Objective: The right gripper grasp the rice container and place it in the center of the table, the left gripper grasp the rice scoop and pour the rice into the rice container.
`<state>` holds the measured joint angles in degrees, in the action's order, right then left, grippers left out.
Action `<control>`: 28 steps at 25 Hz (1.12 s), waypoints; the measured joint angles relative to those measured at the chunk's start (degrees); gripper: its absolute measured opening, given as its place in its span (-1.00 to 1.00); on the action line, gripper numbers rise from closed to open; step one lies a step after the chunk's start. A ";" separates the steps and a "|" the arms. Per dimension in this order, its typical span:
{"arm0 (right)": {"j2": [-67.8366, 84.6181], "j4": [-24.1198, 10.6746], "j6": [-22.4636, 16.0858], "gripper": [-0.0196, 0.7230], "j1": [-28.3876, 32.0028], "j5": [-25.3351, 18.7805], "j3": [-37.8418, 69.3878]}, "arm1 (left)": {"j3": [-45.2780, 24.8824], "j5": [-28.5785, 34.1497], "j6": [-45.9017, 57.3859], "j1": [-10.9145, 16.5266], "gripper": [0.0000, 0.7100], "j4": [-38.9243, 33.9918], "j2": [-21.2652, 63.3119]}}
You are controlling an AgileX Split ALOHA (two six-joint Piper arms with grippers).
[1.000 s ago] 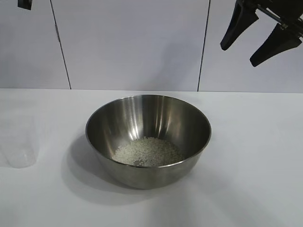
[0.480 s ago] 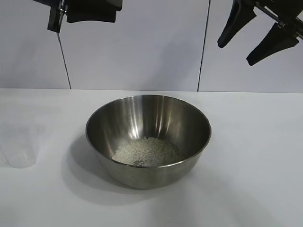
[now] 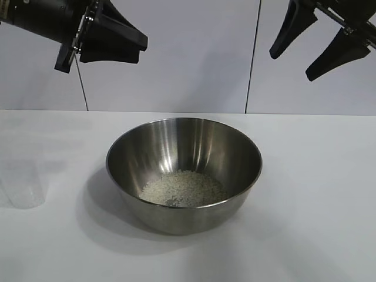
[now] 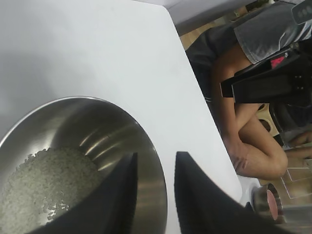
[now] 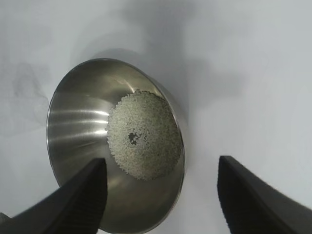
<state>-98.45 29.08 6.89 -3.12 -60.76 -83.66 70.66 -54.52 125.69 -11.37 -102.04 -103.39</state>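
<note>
Left gripper (image 3: 138,48), jaws slightly apart and empty, hangs above and left of the rice container (image 3: 184,174); rice (image 3: 183,188) inside. Right gripper (image 3: 292,66), jaws wide, empty, upper right. Rice scoop (image 3: 23,188), faint, partly cropped, stands far below the left gripper.

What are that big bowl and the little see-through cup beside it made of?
The rice container looks like stainless steel: shiny, brushed, with streaky reflections inside. The rice scoop seems to be thin translucent plastic, since the white table shows faintly through it; clear glass can't be fully ruled out.
</note>
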 joint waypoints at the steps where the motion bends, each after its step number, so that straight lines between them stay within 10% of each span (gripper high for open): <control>1: 0.00 0.00 0.00 0.27 0.00 0.05 0.00 | -0.28 0.02 0.00 0.00 -0.44 0.00 0.00; 15: 0.00 0.00 0.00 0.27 0.00 1.32 0.00 | -2.44 0.31 -0.10 0.00 -0.44 0.00 0.11; 28: 0.00 0.32 0.00 0.27 0.00 15.86 0.00 | -2.44 0.21 -0.10 0.00 -0.44 0.00 0.11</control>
<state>-98.45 29.40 6.89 -3.12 -44.90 -83.66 68.22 -54.30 125.59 -11.37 -102.04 -103.27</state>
